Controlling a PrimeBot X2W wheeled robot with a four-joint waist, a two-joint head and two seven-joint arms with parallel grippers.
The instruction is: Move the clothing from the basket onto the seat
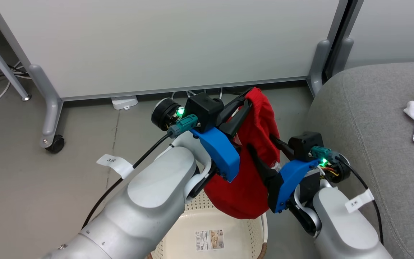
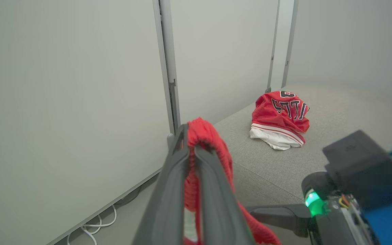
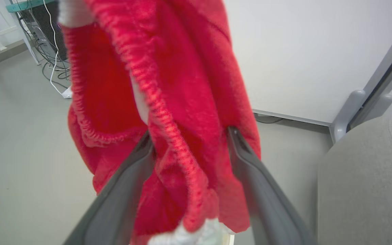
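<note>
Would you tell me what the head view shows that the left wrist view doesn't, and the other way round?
Head view: the basket beneath the arms, a label sticker on its floor, and a castor under the panel. Left wrist view: the black lettering on the jersey lying on the seat. Both: the left tool shut on the hanging red garment, the right tool against it, the seat, the jersey and the panel.
</note>
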